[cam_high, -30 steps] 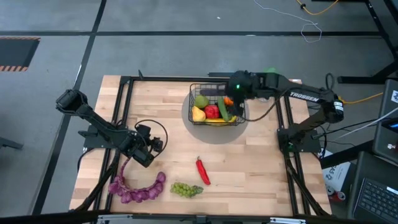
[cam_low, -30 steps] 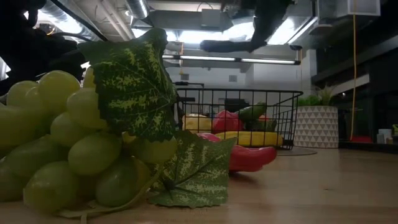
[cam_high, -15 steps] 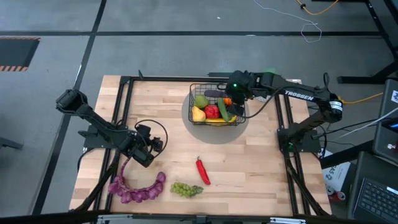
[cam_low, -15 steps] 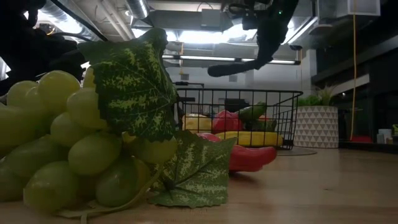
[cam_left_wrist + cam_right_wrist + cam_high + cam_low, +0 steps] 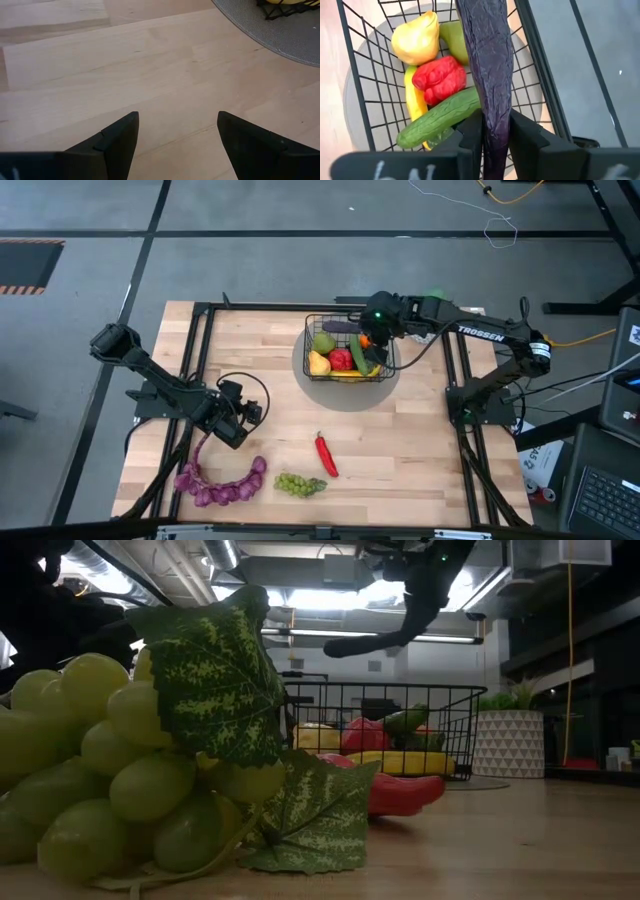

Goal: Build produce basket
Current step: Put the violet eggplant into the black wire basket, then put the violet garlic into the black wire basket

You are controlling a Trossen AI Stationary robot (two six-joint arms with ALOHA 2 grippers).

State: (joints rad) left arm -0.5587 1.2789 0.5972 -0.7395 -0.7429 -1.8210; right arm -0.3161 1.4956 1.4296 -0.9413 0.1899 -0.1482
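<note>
Wooden worktop (image 5: 420, 450) carried chili (image 5: 326, 454) and grapes (image 5: 300, 484) unpacked; right jaws (image 5: 366, 332) clamped eggplant (image 5: 487, 60) above half-filled basket (image 5: 313, 321); left jaws (image 5: 175, 135) empty, spread.

One marking is legible: the brand name "TROSSEN", in white capital letters, runs along the forearm link of the right arm (image 5: 485, 335) in the high view. White characters on the body of the right gripper (image 5: 495, 131) in the right wrist view are too blurred to read. No other readable text appears.
</note>
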